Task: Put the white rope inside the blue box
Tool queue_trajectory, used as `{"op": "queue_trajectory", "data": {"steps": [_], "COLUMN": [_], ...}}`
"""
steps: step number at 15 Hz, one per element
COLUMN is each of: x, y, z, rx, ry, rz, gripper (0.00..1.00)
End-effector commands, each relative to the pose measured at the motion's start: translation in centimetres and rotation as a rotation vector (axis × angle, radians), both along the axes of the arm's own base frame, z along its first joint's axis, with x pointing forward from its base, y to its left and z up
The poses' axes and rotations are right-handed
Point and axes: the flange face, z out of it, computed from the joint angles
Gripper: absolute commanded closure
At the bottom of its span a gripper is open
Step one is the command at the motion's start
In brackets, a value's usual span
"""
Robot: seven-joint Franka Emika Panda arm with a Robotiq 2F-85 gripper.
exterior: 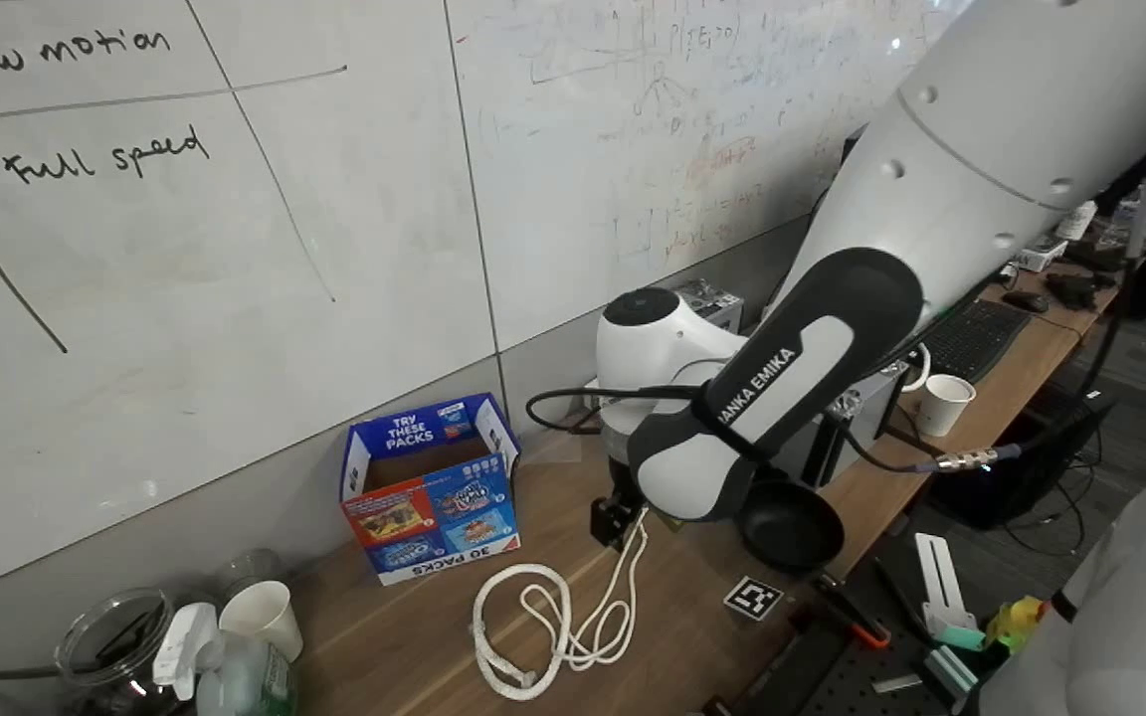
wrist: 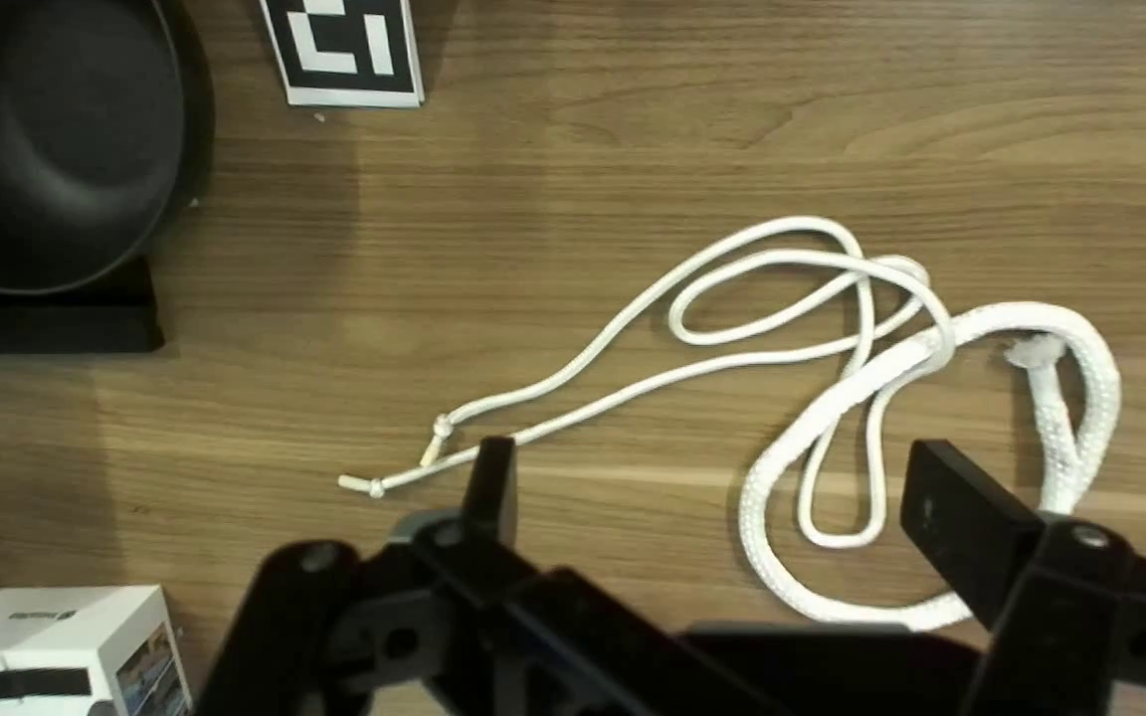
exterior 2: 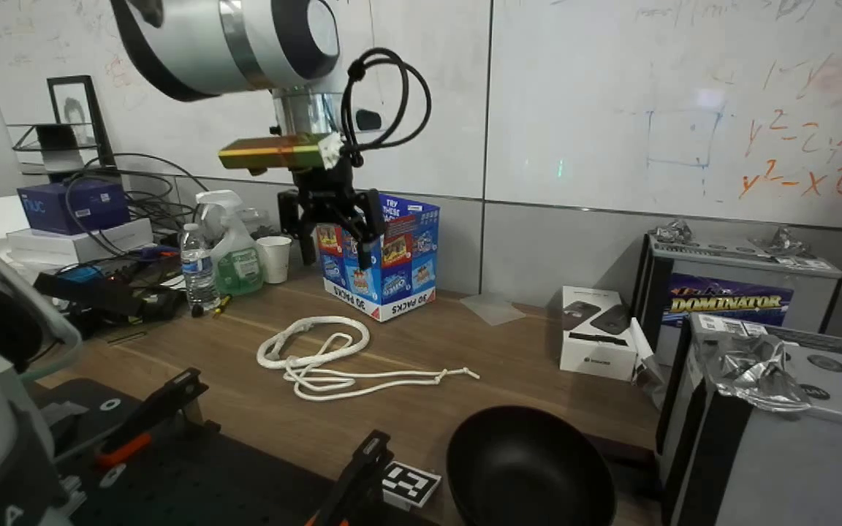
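White and braided, the long rope in loose loops [wrist: 861,381] lies on the brown wooden tabletop [exterior 2: 509,351]. Its thick part makes a rounded loop, and its thinner part runs out in two strands, each of which carries a small knot close to its tip. The blue rectangular cardboard box with red and white print [exterior: 431,512] stands on the same tabletop, near the rope but apart from it; in an exterior view its top is seen uncovered, with a raised blue flap [exterior: 419,428] that says "TRY THESE PACKS". The black two-fingered claw [exterior 2: 336,256] is released: its fingers stand wide apart, and it hangs in the air above the tabletop. In the wrist view the rope is seen under it, and each finger hides a small part of the rope. A round black pan [exterior 2: 531,467] is also here, with a small white block with a black square pattern [exterior 2: 410,482] near it. A clear and green spray bottle with a white head [exterior 2: 237,267], a white paper cup [exterior 2: 275,259] and a clear plastic water bottle [exterior 2: 199,272] stand close together, on the side of the box away from the pan. Behind, a large whiteboard [exterior: 235,199] carries handwriting.
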Motion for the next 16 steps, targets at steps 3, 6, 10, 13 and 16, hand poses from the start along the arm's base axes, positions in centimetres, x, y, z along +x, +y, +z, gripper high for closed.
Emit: {"op": "queue_trajectory", "data": {"steps": [3, 6, 10, 13, 16], "x": [3.8, 5.5, 7.5, 7.7, 6.9], "y": [-0.9, -0.1, 1.8, 3.2, 4.3], "z": [-6.9, -9.6, -11.8, -12.7, -13.1], "rx": [-0.068, -0.071, -0.033, -0.001, 0.029], "ry": [0.097, 0.148, 0.150, 0.145, 0.139], "rz": [0.161, 0.312, 0.525, 0.688, 0.847], "gripper": [0.00, 0.00, 0.00, 0.00, 0.00]}}
